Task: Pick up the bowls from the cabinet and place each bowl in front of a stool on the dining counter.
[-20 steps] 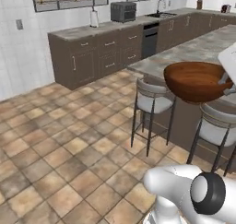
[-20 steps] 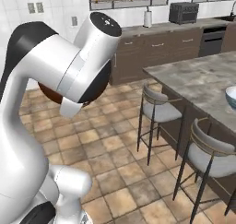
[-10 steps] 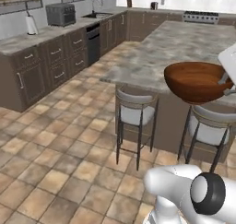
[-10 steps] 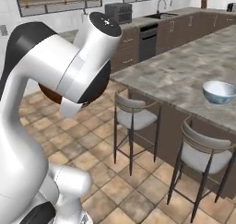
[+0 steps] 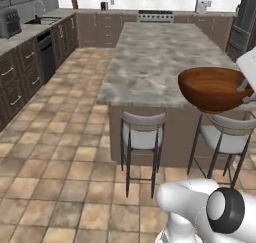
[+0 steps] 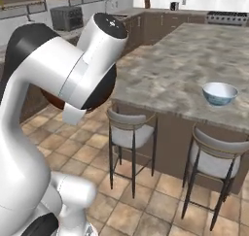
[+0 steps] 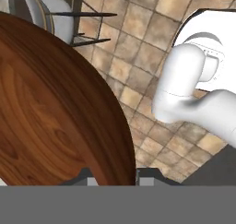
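My gripper is shut on the rim of the dark reddish-brown wooden bowl, which hangs in the air over the near right stool. In the hand view this bowl takes up the left side. A sliver of it peeks out behind my arm. The white bowl with the blue-green pattern stands on the dining counter near its front edge, above the right stool. A second stool stands to the left. The cabinet is out of view.
Dark drawer cabinets with a stone worktop run along the left wall, with a toaster oven on top. A stove sits at the far wall. Tiled floor lies open to the left of the stools.
The base has swung round, so the whole scene has shifted: the dining counter and its stools now face me squarely. The wooden bowl stays held in the gripper.
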